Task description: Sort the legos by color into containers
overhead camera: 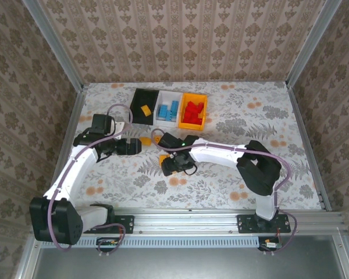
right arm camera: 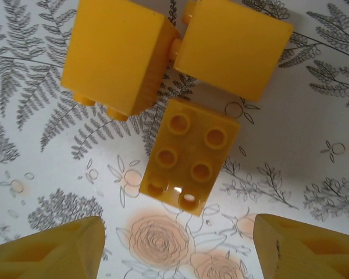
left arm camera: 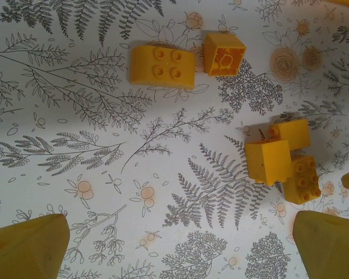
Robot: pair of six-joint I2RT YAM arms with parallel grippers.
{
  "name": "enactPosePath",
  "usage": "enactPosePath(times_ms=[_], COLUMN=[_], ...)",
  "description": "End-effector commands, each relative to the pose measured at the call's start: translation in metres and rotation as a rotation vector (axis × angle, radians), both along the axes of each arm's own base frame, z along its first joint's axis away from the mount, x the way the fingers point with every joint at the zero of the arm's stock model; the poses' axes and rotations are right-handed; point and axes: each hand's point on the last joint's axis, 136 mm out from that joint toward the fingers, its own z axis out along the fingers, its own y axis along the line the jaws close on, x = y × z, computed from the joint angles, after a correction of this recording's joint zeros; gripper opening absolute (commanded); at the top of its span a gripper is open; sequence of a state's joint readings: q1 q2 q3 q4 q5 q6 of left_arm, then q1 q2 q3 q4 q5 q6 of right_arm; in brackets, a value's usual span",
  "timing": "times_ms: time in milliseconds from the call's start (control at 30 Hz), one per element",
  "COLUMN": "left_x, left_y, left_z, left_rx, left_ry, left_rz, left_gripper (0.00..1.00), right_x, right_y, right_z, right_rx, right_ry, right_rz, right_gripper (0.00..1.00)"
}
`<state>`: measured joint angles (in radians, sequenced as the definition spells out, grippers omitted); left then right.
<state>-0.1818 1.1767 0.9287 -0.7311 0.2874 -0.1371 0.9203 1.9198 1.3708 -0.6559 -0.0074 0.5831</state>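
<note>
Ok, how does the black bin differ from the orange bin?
The black bin sits at the left end of the row, the orange bin at the right end, with the white bin between them. The black bin holds one yellow brick; the orange bin holds a heap of red bricks. Both are rectangular, open-topped and of like size.

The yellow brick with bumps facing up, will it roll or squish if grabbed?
Probably neither. The yellow brick has flat sides and square corners, so it should slide, not roll. Its shiny plastic looks hard and maybe slippery. It lies close beside two other bricks, so pushing may nudge them.
</note>
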Motion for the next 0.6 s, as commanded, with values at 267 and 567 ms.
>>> enactPosePath(times_ms=[267,567], left_x=[-0.001,-0.002], left_y=[0.003,0.003], left_z=[0.001,0.000], left_rx=[0.013,0.012], left_ry=[-0.019,-0.018], left_rz=[-0.011,-0.014], left_gripper=[1.00,1.00], right_x=[0.021,0.021], right_y=[0.000,0.001], right_z=[-0.011,-0.024], right_rx=[-0.098,-0.129], right_ry=[-0.067,-0.044], right_rz=[-0.035,-0.030], right_gripper=[0.59,0.46])
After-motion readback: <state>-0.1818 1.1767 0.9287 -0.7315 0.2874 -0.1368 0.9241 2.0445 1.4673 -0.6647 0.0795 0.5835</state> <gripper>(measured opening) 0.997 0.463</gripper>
